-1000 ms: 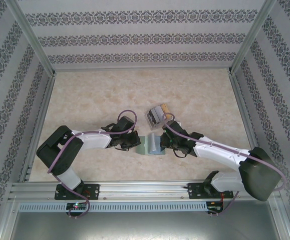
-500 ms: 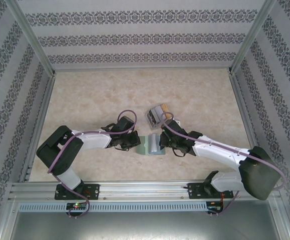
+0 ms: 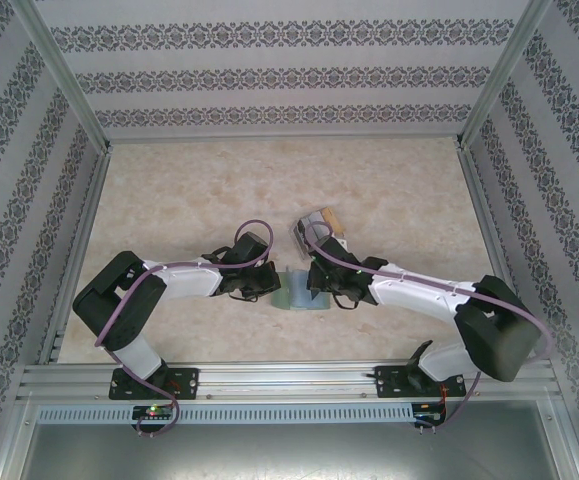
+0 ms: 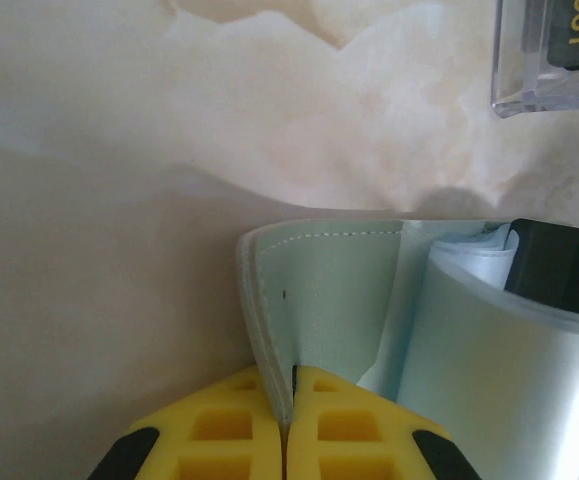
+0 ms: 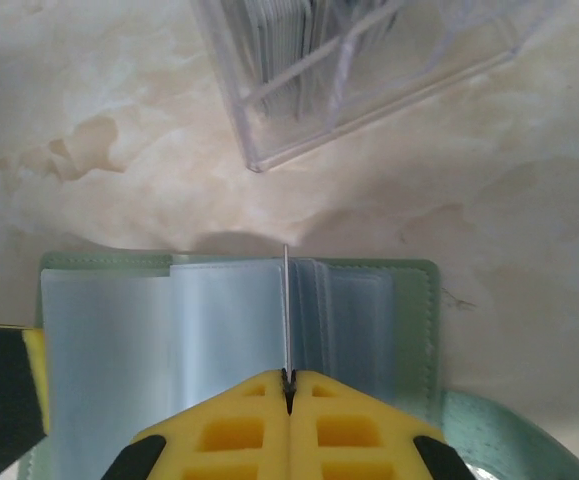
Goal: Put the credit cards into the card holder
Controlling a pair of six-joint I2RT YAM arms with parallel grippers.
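Alignment matters: left gripper [image 4: 287, 378] pinches the card holder [image 4: 334, 290] cover, right gripper [image 5: 289, 380] pinches what looks like a credit card [image 5: 286, 310] edge-on; square it to a pocket [image 5: 224, 325].

In the top view, the left arm [image 3: 184, 276] and the right arm [image 3: 419, 293] are stretched low toward the frame's centre, with elbows folded at lower left and lower right. The left gripper [image 3: 266, 284] is clamped with its yellow fingers [image 4: 219, 430] on the card holder [image 4: 339, 290] cover's edge. The right gripper [image 3: 319, 286] is pinched on a credit card [image 5: 286, 310] held edge-on.
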